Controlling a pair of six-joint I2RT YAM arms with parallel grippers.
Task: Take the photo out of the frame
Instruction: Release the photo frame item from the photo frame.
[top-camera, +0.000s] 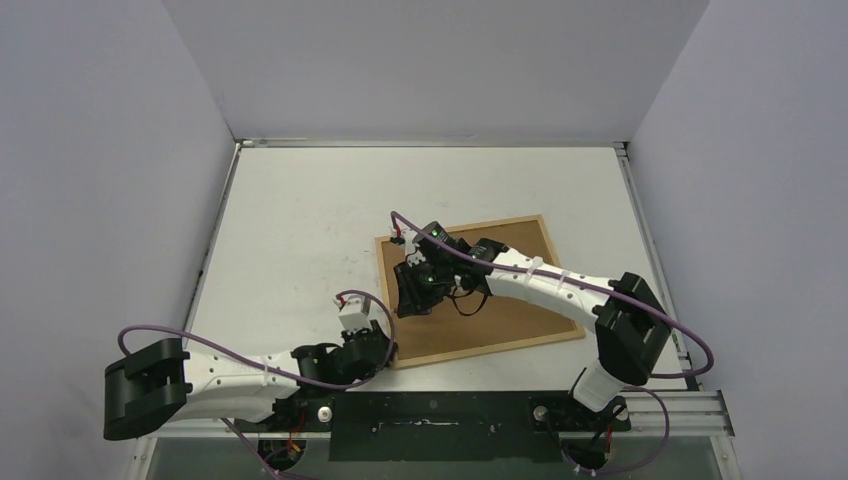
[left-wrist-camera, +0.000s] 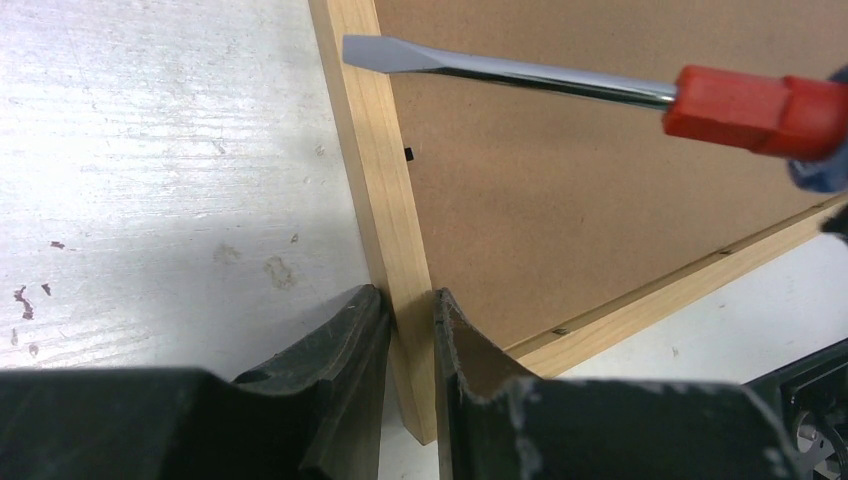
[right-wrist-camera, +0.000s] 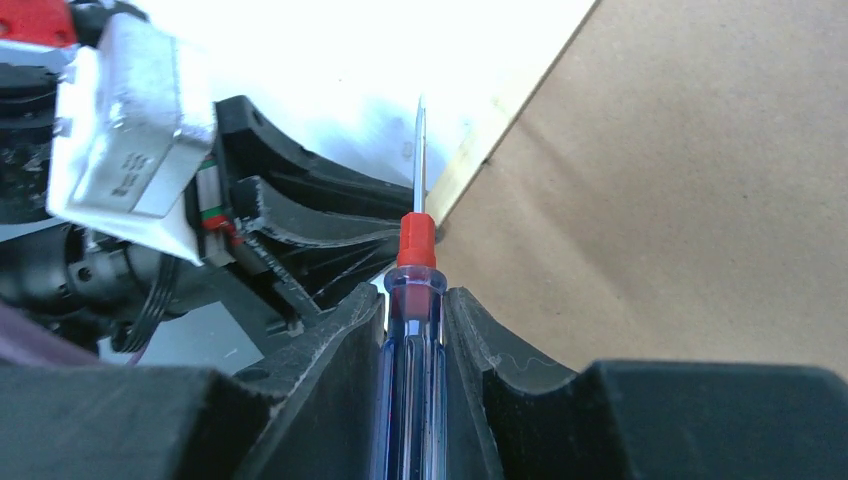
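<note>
The light wooden frame (top-camera: 500, 347) lies face down on the table, with the brown backing panel (top-camera: 500, 322) filling it. The photo is hidden under the panel. My left gripper (top-camera: 385, 345) is shut on the frame's left rail (left-wrist-camera: 385, 190) close to the near left corner, one finger on each side (left-wrist-camera: 410, 310). My right gripper (top-camera: 415, 290) is shut on a flat-blade screwdriver (right-wrist-camera: 415, 245) with a clear blue handle and red collar. Its blade (left-wrist-camera: 440, 60) hovers over the left rail, just beyond my left gripper. A small black tab (left-wrist-camera: 410, 153) sits at the panel's edge by the rail.
The white table (top-camera: 300, 220) is walled at the back and both sides. The two arms come close together over the frame's left side. The left wrist's camera housing (right-wrist-camera: 130, 130) is near the screwdriver tip.
</note>
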